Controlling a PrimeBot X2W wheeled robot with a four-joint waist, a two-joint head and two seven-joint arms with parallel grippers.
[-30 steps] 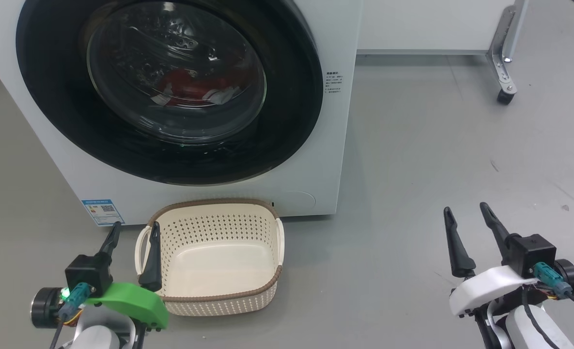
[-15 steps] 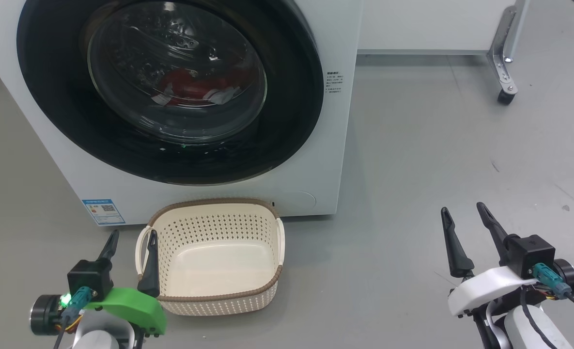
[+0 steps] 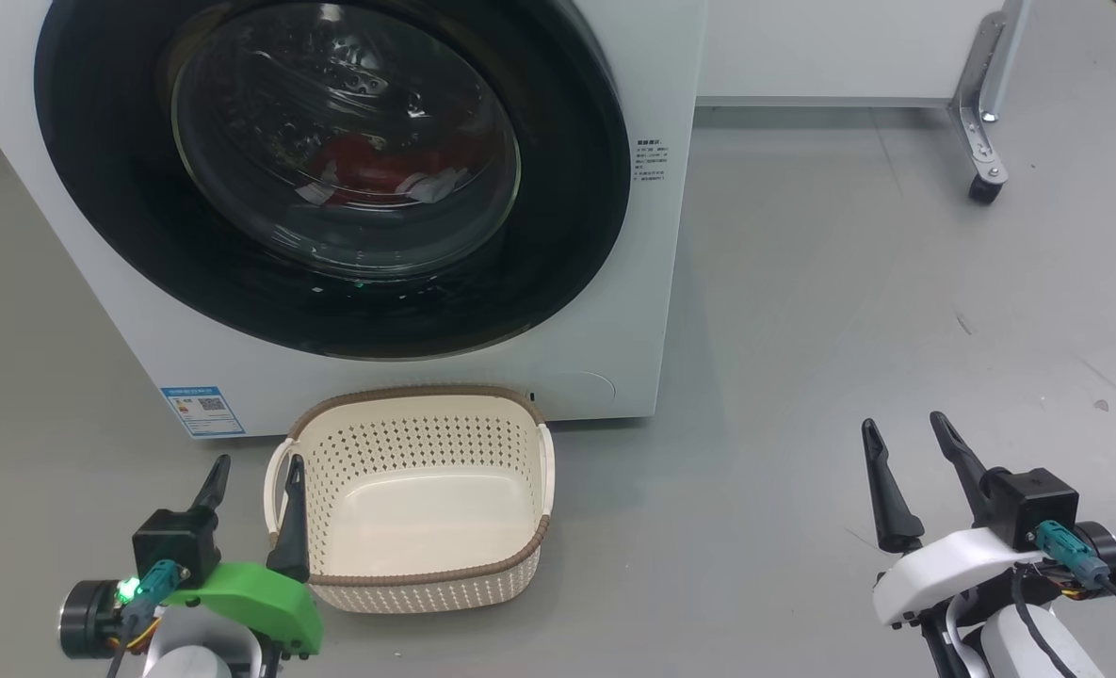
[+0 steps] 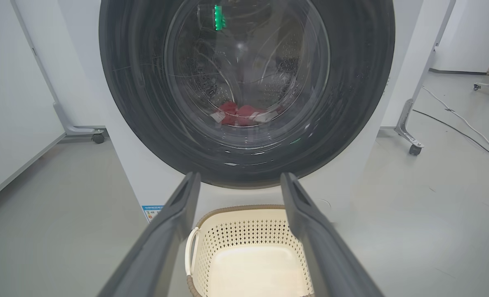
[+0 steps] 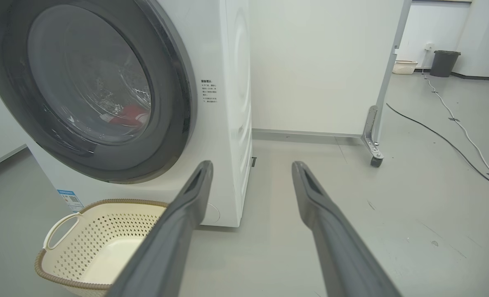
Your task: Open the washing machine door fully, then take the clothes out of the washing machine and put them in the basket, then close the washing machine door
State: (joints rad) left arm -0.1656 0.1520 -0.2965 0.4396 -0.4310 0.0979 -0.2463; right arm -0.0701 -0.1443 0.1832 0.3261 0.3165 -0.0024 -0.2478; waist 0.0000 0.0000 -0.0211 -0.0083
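The white washing machine (image 3: 652, 282) fills the upper left of the head view, and its round black-ringed door (image 3: 567, 235) is closed flat against it. Red and white clothes (image 3: 379, 174) lie inside the drum, seen through the glass; the left wrist view shows the clothes (image 4: 240, 115) too. The cream basket (image 3: 416, 565) stands empty on the floor in front of the machine. My left gripper (image 3: 254, 471) is open, hovering at the basket's left handle. Over bare floor to the right, my right gripper (image 3: 904, 428) is open with nothing in it.
Grey floor (image 3: 849, 282) spreads to the right of the machine. A white panel on a metal caster leg (image 3: 981, 179) stands at the back right. In the right wrist view a cable (image 5: 446, 140) runs across the floor, with a dark bin (image 5: 444, 62) far behind.
Both grippers have sunk slightly lower in the head view. The door, clothes and basket have not moved.
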